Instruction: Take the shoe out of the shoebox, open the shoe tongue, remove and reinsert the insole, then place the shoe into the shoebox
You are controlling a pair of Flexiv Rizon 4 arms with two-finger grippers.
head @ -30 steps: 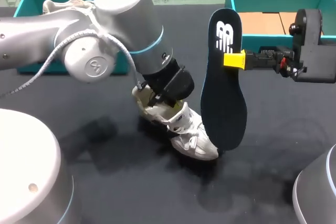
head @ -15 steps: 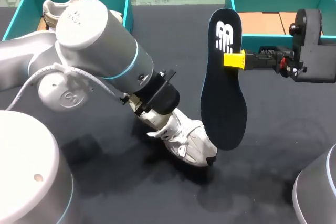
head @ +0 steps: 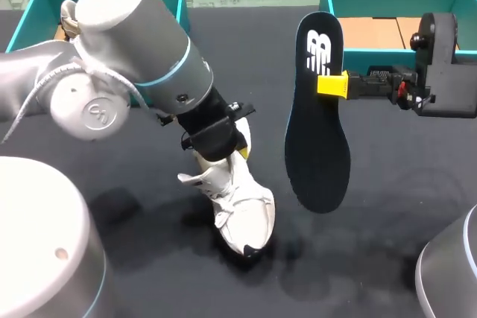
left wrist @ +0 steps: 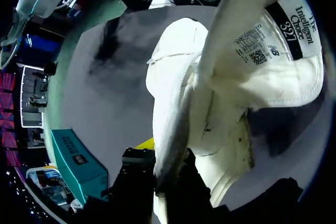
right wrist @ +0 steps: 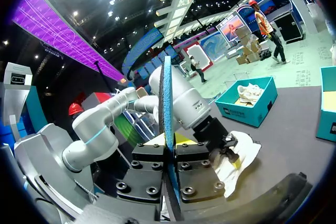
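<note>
Centre frame on the table (head: 387, 206), left fingers (head: 242, 152) clamped on the shoe (head: 242, 206) collar, right fingers (head: 333, 85) pinching the insole (head: 317, 139) upright right of it: steady the shoe, opening up, feed toe-end first.

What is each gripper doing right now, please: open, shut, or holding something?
Left gripper: shut on the shoe, at the rim of its opening.
Right gripper: shut on the insole, held on edge above the table.

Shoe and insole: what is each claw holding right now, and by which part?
The left claw grips the shoe by the side wall of its opening. The right claw pinches the insole near its logo end.
</note>
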